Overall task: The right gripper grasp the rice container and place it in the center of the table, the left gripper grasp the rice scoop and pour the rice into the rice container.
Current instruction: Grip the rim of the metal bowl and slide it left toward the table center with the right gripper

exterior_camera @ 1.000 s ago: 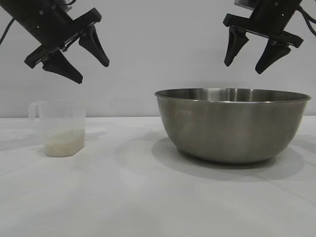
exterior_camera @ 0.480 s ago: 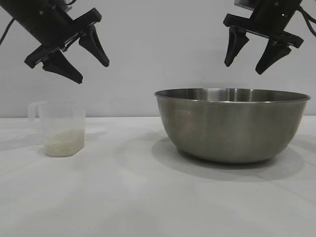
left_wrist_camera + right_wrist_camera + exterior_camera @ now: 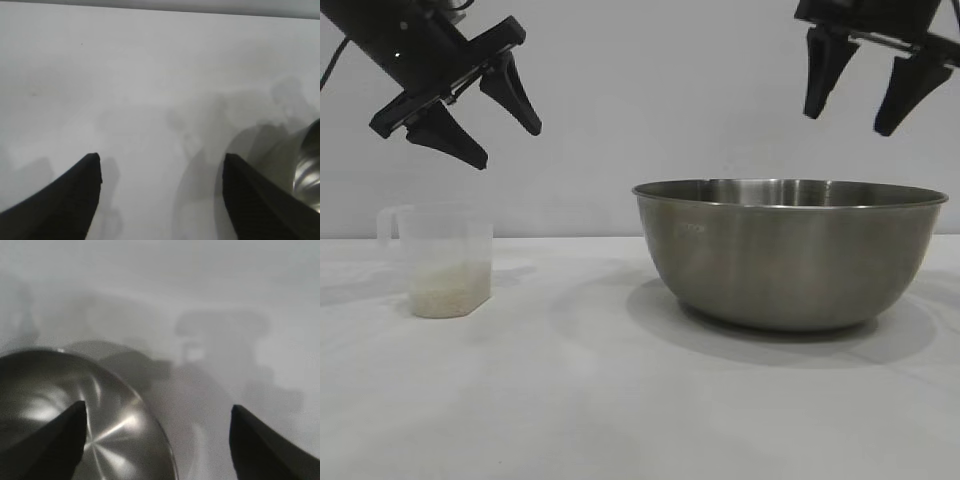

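Note:
The rice container, a large steel bowl, stands on the white table right of the middle. It also shows in the right wrist view and at the edge of the left wrist view. The rice scoop, a clear cup with rice in its bottom, stands at the left. My right gripper hangs open and empty above the bowl's right rim; in its wrist view the rim runs between the fingers. My left gripper hangs open and empty above the scoop, tilted.
A plain pale wall stands behind the table. Bare tabletop lies between the scoop and the bowl and in front of both.
My right gripper has moved up and to the right, from above the bowl's middle-right toward its right rim. The left gripper, scoop and bowl have not moved.

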